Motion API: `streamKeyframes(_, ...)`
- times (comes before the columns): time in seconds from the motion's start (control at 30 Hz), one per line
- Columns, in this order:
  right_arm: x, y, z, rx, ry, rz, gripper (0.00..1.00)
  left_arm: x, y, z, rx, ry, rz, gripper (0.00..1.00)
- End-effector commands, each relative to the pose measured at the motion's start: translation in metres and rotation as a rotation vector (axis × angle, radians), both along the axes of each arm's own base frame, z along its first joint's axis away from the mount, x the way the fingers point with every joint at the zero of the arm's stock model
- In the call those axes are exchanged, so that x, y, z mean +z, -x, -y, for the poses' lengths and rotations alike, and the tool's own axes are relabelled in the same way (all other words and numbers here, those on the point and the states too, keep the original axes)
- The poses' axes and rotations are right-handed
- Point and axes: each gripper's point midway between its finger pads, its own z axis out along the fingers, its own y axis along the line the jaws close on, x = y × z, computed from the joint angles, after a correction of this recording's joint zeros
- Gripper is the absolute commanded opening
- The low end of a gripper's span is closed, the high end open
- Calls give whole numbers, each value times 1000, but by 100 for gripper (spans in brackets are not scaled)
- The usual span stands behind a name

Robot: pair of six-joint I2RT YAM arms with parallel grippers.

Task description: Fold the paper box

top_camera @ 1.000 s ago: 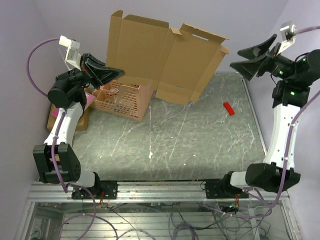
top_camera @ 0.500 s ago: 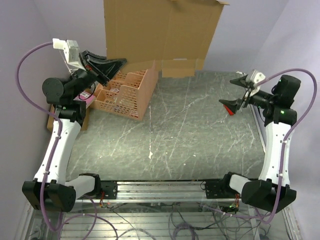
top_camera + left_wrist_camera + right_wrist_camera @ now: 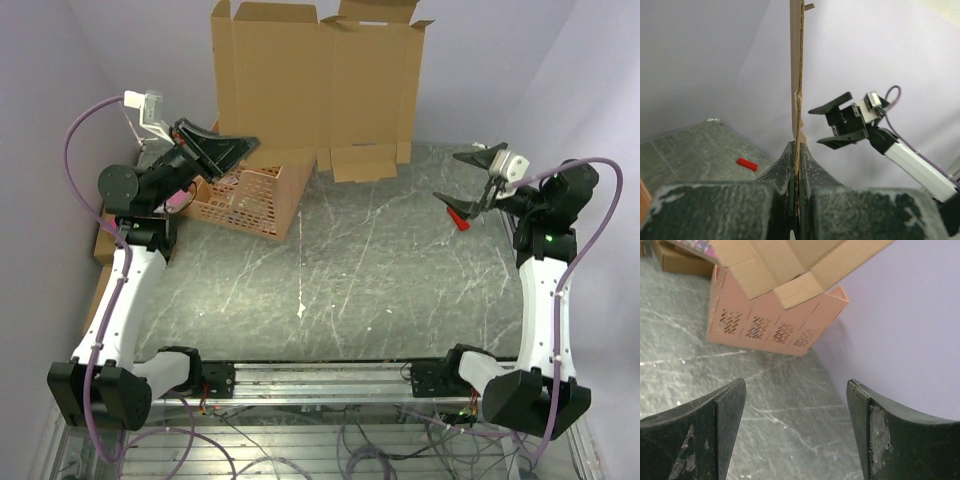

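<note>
Left fingers pinch the flat box by its left edge, holding it upright over the worktop's far end, right fingers wide and empty, no fold made yet.

White arms, purple cables, black left tool, right tool.

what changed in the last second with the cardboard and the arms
The paper box swung from a tilt to upright. The right arm came down from the wall toward the red block, jaws open. Unchanged: left jaws shut on the sheet, orange crate in place.
</note>
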Motion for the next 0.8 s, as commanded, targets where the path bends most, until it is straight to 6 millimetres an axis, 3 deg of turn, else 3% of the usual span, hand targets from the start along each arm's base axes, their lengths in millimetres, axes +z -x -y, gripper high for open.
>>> streamKeyframes(0.0,24,-7,-4,29,-112,-69,80,28,39,2,-56,6,81,7)
streamKeyframes(0.37,38,2,-21,126,-207,-209,69,32,62,11,-169,73,80,7)
streamKeyframes(0.77,61,28,-31,178,-225,-223,66,27,63,19,-185,56,59,7)
